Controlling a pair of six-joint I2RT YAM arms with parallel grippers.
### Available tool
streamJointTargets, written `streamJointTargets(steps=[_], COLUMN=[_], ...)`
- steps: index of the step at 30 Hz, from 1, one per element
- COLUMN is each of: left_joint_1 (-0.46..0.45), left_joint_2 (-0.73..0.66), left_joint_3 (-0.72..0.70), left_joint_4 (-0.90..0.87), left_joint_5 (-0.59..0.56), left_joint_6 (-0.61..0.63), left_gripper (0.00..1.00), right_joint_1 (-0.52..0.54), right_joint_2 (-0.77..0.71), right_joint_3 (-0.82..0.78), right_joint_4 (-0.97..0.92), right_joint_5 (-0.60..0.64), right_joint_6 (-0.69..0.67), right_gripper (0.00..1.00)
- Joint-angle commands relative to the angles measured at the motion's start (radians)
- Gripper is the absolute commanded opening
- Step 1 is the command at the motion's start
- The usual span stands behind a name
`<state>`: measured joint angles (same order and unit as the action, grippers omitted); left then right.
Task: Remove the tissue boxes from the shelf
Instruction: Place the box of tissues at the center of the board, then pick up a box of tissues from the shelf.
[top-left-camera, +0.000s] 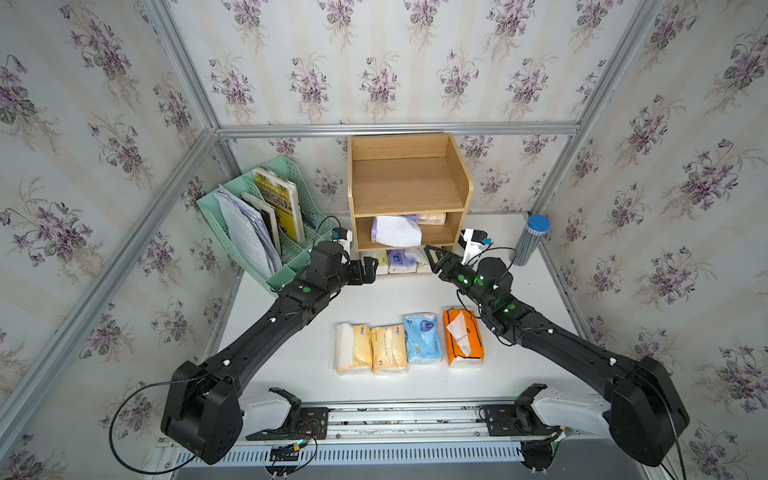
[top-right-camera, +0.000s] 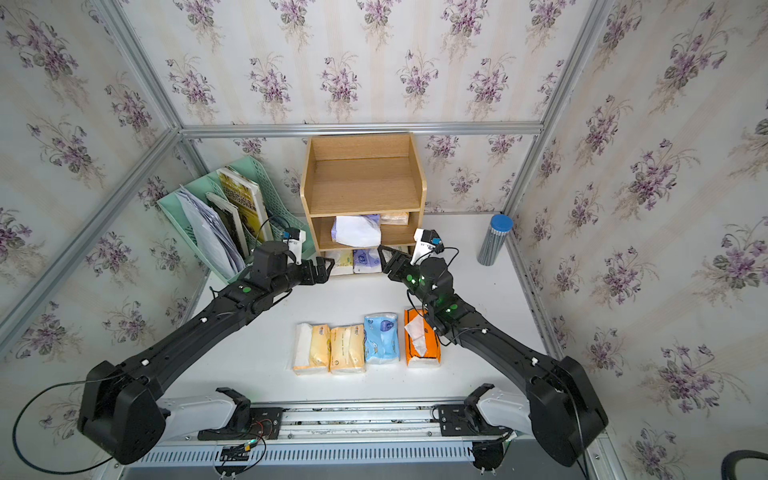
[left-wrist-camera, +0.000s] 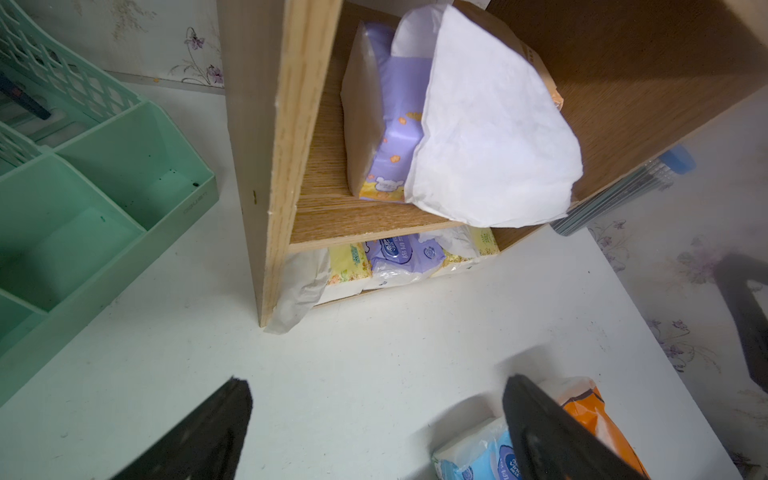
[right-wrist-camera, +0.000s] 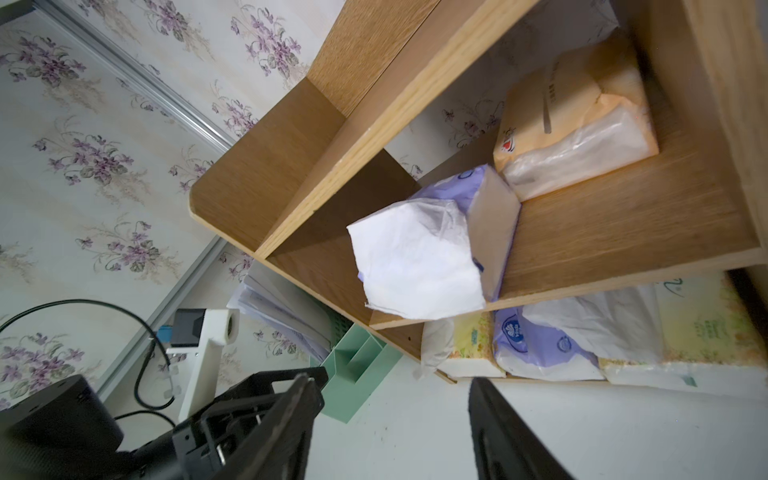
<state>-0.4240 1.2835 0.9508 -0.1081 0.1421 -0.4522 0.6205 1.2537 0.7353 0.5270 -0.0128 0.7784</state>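
Middle tier of shelf (top-left-camera: 407, 183): purple pack (top-left-camera: 397, 230), peach pack (top-left-camera: 432, 217). Bottom tier: three packs (top-left-camera: 399, 261). On table (top-left-camera: 415, 299) before shelf: four packs (top-left-camera: 388, 347). At shelf's front: left gripper (top-left-camera: 369, 268) and right gripper (top-left-camera: 430, 259), both spread and empty. Pack print unreadable.

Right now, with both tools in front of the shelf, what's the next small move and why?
Probably ease the right tool forward onto the purple pack in the middle tier of the shelf. Its jaws stand apart and empty, just short of that tier and facing it.
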Motion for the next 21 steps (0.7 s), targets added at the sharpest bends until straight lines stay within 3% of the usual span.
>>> streamJointTargets(steps=[1, 21], left_joint_1=[0.004, 0.05], left_joint_2=[0.018, -0.011], left_joint_3=[0.021, -0.043], left_joint_4=[0.029, 0.022], left_joint_5=[0.032, 0.089], left_joint_6=[0.038, 0.059], left_gripper=[0.99, 0.99], right_joint_1=[0.015, 0.022], right_joint_2=[0.058, 0.4], right_joint_3=[0.026, 0.229], right_joint_4=[0.108, 0.173], right_joint_5=[0.072, 0.149], right_joint_6=[0.002, -0.03], right_gripper=[0.65, 0.65])
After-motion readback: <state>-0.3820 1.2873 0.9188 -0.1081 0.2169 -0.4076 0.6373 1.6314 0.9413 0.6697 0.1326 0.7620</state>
